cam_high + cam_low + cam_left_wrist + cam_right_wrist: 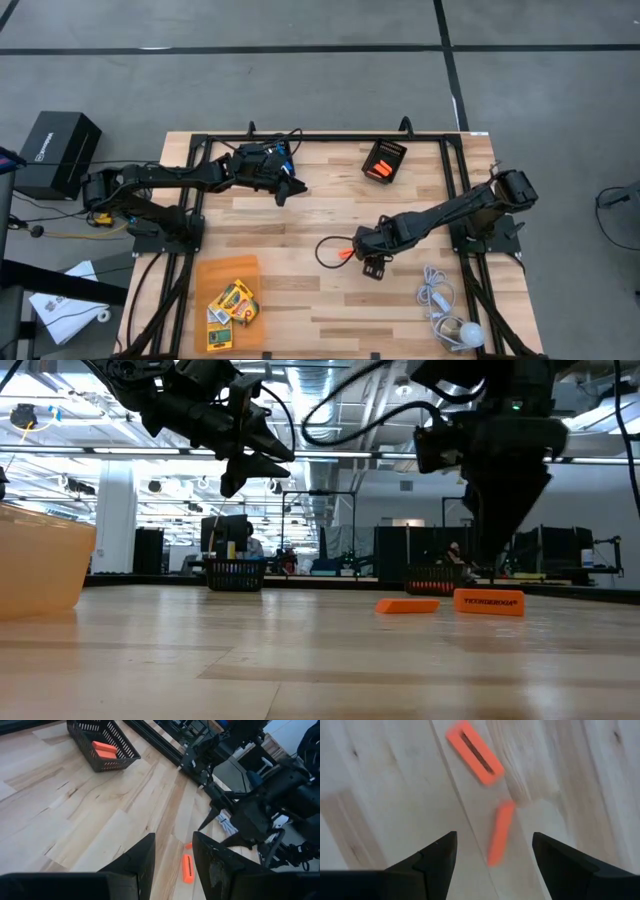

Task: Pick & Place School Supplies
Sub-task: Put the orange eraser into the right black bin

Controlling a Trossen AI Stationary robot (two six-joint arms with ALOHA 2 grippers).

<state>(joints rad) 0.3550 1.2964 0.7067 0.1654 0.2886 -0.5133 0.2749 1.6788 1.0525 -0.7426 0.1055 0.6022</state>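
Note:
Two small orange pieces [345,253] lie flat on the wooden table near its middle. In the right wrist view one is a flat slotted piece [470,752] and the other a narrow piece [500,832]. My right gripper [492,855] hangs open just above them, pointing down, with the narrow piece showing between its fingers and untouched; the low view shows the same gripper [492,565] clear of the piece [489,601]. My left gripper [288,190] waits open and empty above the far left of the table. Yellow-and-green crayon boxes [232,303] lie in an orange tray [225,272].
A black mesh bin [383,160] holding orange pieces stands at the far middle of the table. A white cord with a round bulb [450,320] lies at the near right. A black frame [330,138] runs along the table's edges.

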